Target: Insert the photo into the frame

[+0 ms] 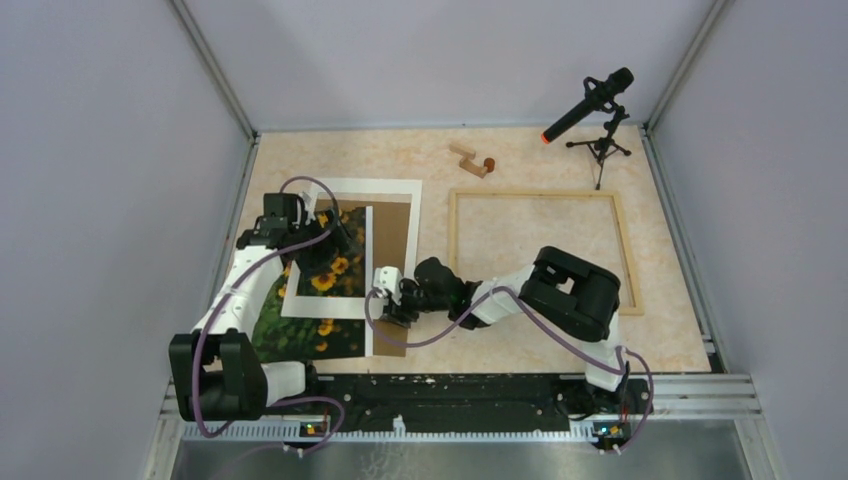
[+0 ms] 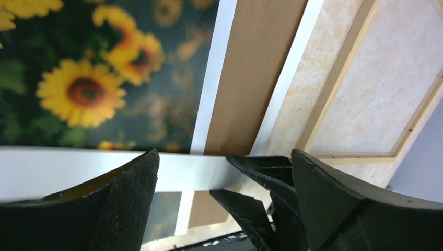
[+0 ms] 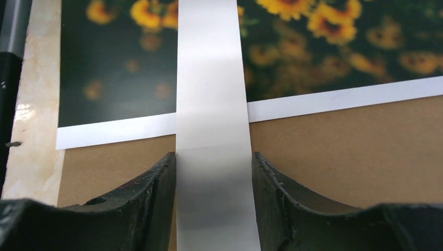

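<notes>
Just left of the frame's near corner, the right end effector (image 3: 214, 172) grasps a strip of the white mat (image 3: 211, 94), fingers against both its edges. Farther left of the frame, the left end effector (image 2: 224, 154) hangs released over the sunflower photo (image 1: 325, 282), which lies under that mat on a brown board (image 1: 392, 230). The wooden frame (image 1: 540, 193) lies empty on the worktop (image 1: 350, 150), so the task looks barely begun.

Photo (image 2: 78, 89), white mat (image 2: 213, 78), brown board (image 2: 256, 73), frame (image 2: 336, 78)
</notes>
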